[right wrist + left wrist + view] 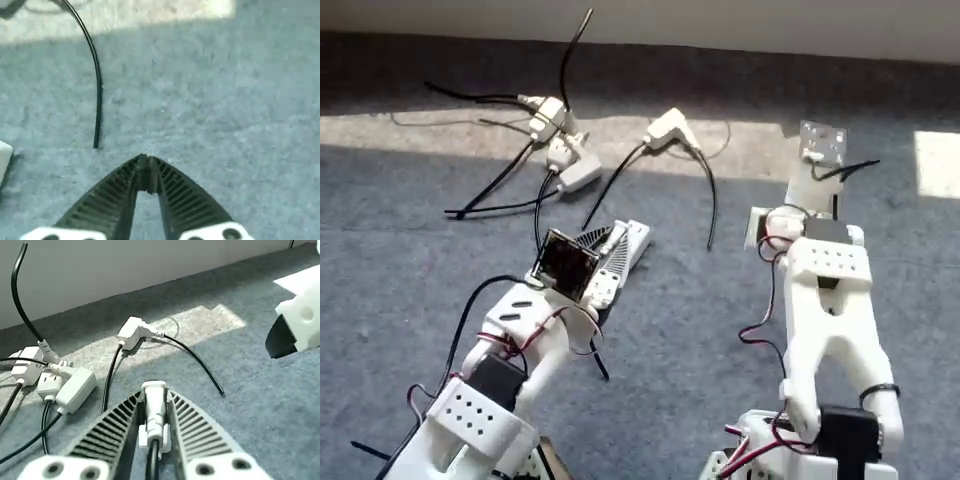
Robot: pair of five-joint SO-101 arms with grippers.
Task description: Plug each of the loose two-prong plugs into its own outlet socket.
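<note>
My left gripper [155, 392] is shut on a white two-prong plug [154, 412] whose black cable runs back between the ribbed fingers. It hangs over the grey carpet at centre-left in the high view [615, 245]. Ahead of it lies a cluster of white outlet sockets [75, 387] [565, 150] with black cords. A second white plug [132, 333] [668, 127] sits in an outlet socket on the sunlit strip, and its cable curves away to a free end [221, 393]. My right gripper [148, 172] is shut on nothing, low over bare carpet beside that cable end [95, 145].
A pale wall borders the far side of the carpet. Black cords [485, 195] spread left from the socket cluster. The right arm [825, 265] stands at the right side, and part of it [295, 325] shows in the left wrist view.
</note>
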